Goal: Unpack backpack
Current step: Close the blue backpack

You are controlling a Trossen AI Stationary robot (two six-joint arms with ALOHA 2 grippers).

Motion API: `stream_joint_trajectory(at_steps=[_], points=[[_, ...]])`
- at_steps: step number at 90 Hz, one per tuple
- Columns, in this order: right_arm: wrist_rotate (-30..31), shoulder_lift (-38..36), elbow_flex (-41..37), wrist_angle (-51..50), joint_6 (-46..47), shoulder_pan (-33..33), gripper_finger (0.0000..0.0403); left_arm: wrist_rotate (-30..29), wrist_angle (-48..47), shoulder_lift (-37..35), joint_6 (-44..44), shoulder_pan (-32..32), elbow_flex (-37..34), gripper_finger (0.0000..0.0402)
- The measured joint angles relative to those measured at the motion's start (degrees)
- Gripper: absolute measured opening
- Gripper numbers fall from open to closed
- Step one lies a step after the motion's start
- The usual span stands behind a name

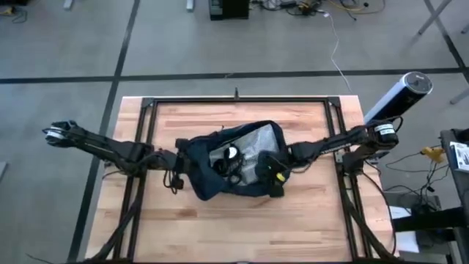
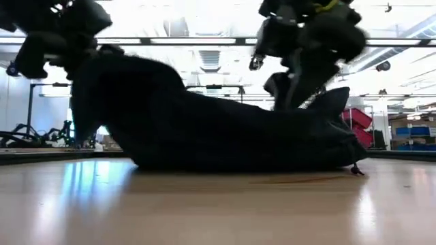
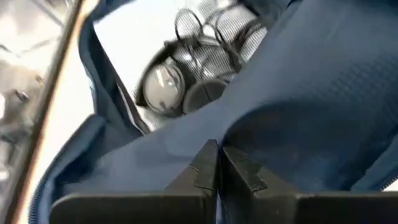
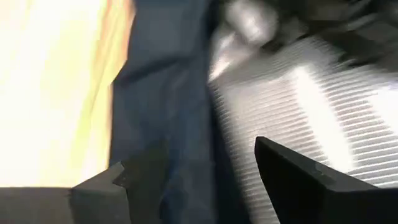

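Observation:
The dark navy backpack (image 1: 234,165) lies in the middle of the wooden table, its opening upward and its silvery lining (image 1: 253,139) showing. Black headphones with cables (image 1: 229,160) lie inside it; they also show in the left wrist view (image 3: 180,87). My left gripper (image 1: 178,158) is shut on the bag's left edge, which stands raised (image 2: 116,88). My right gripper (image 1: 272,173) is open over the bag's right side. One of its fingers is over the navy fabric (image 4: 161,93), the other over a silvery ribbed surface (image 4: 292,106). I cannot tell whether it touches the bag. My left gripper pinches a fold of the backpack's navy fabric (image 3: 217,134) at the left rim of the opening, between its two shut fingers. The fingers come from the table's left. That edge is lifted off the table, while the rest of the bag lies on the wood.
Black frame rails (image 1: 146,110) run along the table's left, far and right sides. A grey cylinder (image 1: 399,95) stands beyond the far right corner. Bare wood (image 1: 234,227) lies between the bag and the near edge.

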Motion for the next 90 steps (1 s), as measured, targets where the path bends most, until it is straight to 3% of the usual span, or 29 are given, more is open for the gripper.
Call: stream_joint_trajectory(at_steps=[25, 48, 69, 80, 90], points=[[4.15, 2.23, -3.18, 1.47, 5.85, 1.55, 0.018, -0.01, 1.1, 2.5, -9.55, 0.02, -2.58, 0.0], [4.14, -0.47, 0.36, -0.07, -2.41, 4.51, 0.0014, 0.05, 2.47, 3.98, -16.18, 0.0, -4.55, 0.0], [14.92, -7.5, 2.18, 0.94, -7.81, 7.43, 0.0002, 0.0, 3.51, 5.59, -20.28, -0.15, -5.06, 0.0], [15.65, -8.35, 0.81, 4.35, -7.98, 6.8, 0.0013, 0.02, 6.83, 5.57, -18.08, -0.15, -5.06, 0.0], [15.77, -6.68, 0.14, 5.45, -7.89, 6.6, 0.0021, 0.05, 15.16, 4.92, -10.52, -0.15, -5.06, 0.0]])
